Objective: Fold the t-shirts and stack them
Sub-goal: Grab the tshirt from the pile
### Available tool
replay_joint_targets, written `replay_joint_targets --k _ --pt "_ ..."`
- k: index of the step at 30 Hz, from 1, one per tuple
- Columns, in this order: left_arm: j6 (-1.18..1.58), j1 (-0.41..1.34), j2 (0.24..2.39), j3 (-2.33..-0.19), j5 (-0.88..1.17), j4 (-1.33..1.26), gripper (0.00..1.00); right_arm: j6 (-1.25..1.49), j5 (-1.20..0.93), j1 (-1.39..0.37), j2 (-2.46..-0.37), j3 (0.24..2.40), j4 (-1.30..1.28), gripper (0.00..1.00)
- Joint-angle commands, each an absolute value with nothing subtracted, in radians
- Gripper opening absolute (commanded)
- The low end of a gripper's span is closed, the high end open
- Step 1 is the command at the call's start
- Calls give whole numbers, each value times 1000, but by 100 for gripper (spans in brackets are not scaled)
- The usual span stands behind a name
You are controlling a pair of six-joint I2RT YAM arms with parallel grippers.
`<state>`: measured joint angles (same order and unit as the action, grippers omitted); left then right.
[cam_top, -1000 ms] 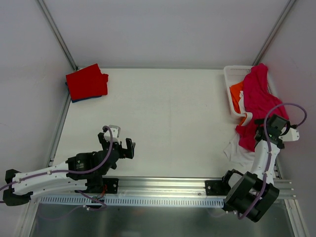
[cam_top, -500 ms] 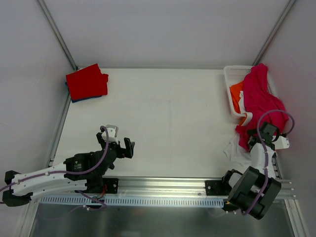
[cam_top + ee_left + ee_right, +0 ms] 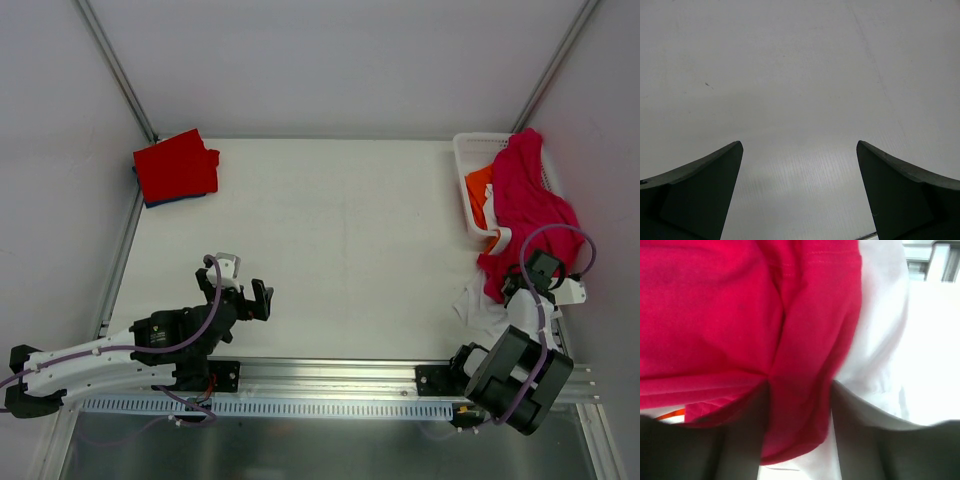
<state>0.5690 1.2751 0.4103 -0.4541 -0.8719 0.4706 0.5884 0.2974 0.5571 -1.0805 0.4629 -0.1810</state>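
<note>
Right claw point(image 3: 799, 405) pinches a crimson t-shirt point(image 3: 710, 315) fold; we judge the white t-shirt point(image 3: 880, 335) touching it may drag along.

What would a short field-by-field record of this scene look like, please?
left claw: open, empty, over bare table
right claw: fingers either side of a fold of the crimson-pink t-shirt; firm grip not clear
crimson-pink t-shirt: draped from the basket down onto the table
white t-shirt: crumpled under its lower end
orange t-shirt: in the basket
stack: folded red t-shirt on blue t-shirt, far-left corner
</note>
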Motion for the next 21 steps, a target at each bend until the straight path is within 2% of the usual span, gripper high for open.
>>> replay_joint_targets --k 1,2,3,5,7,11,21 --pt "568 1275 410 -483 -884 469 99 591 292 571 -1094 457 -132 44" --pt "568 1275 413 -482 -885 468 99 591 291 571 -1094 457 -132 36" --pt "568 1273 414 -483 -885 468 99 589 290 571 -1094 459 -132 20" --pt "569 1275 422 -485 -887 468 99 588 284 571 -1091 457 -132 10" --pt "568 1275 426 -486 -887 468 99 586 278 571 -1085 459 -133 4" --pt "569 1275 434 -488 -887 468 99 568 242 571 -1045 460 -144 0" --pt "569 1275 422 -485 -884 469 99 581 255 571 -890 502 -281 1"
